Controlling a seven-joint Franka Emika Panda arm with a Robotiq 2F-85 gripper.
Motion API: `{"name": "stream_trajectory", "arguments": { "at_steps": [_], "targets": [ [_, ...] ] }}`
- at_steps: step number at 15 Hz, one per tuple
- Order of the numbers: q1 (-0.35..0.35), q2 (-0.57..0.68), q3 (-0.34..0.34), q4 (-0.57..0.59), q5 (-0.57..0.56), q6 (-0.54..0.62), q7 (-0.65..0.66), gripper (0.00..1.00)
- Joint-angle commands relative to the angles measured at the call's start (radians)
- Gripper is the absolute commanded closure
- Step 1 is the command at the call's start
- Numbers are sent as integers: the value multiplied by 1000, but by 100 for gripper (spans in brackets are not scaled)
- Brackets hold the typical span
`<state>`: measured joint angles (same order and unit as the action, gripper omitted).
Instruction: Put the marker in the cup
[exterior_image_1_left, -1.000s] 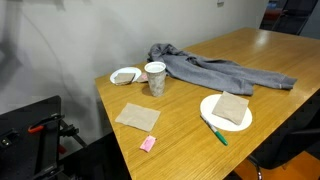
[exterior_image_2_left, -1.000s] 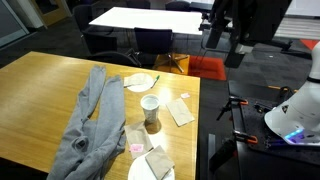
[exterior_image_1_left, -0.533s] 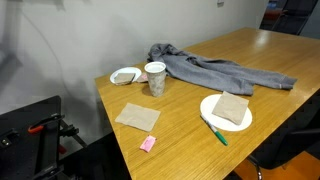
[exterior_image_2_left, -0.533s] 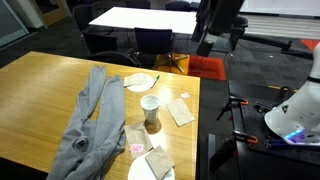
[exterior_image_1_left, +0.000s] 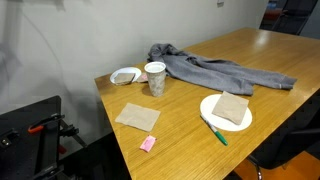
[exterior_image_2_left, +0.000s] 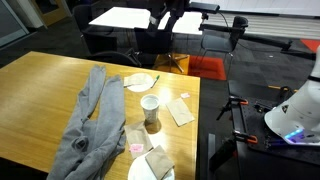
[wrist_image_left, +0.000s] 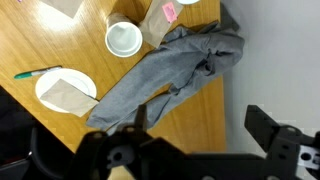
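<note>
Marker (exterior_image_1_left: 218, 134) beside plate (exterior_image_1_left: 208, 105) — cup (exterior_image_1_left: 155, 78) well apart, by sweatshirt.

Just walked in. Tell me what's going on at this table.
A robot arm is meant to put the marker into the cup, but it has nothing in its grip yet. Its end effector hangs high above the table, open and empty, looking down on a grey sweatshirt. The marker lies on the wood beside a plate that holds a napkin. The cup stands upright near the sweatshirt, apart from the marker.
</note>
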<state>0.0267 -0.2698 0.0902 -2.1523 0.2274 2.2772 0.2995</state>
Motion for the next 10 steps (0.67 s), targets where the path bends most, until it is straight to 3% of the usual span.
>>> {"name": "stream_trajectory", "arguments": {
  "at_steps": [1,10],
  "targets": [
    [-50,89,-2,52,-55,69,170,0],
    [-101,246,-69,91,-184,167,529,0]
  ]
}}
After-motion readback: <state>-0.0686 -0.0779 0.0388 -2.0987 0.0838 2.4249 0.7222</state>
